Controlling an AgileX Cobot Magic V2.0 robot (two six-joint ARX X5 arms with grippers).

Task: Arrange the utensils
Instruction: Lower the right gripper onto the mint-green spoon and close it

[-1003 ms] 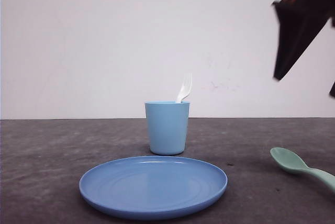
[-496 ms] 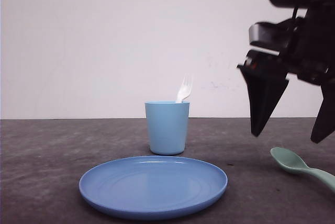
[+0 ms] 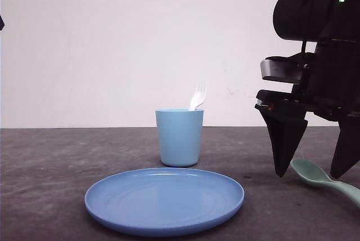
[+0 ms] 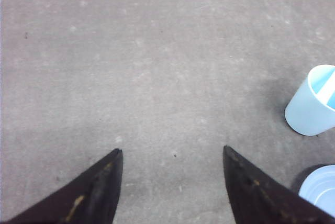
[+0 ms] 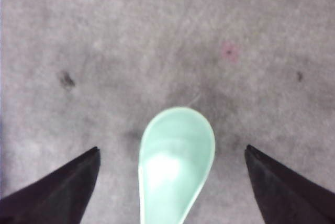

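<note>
Your right gripper (image 3: 312, 174) hangs low over the dark grey speckled worktop (image 3: 56, 184) at the right of the front view, its jaws spread wide and empty, one black finger on each side of the mint-green plastic spoon (image 3: 323, 180). From the front you see that spoon lying flat on the worktop, bowl toward the middle of the scene and handle running off to the right edge, with the fingertips just above or at the surface beside the bowl; you cannot tell whether they touch it. The right wrist view gives you what the front cannot: the oval bowl (image 5: 177, 161) sits hollow side up, centred in the gap between the two fingers, clear of both. The small white plastic fork (image 3: 198, 96) stands tines up inside the light blue plastic cup (image 3: 179, 137), behind the round blue plastic plate (image 3: 164, 200). Your left gripper (image 4: 171, 153) also has its jaws released, holding nothing, above bare worktop; its wrist view catches the cup (image 4: 313, 101) and an edge of the plate (image 4: 320, 188) off to one side.
</note>
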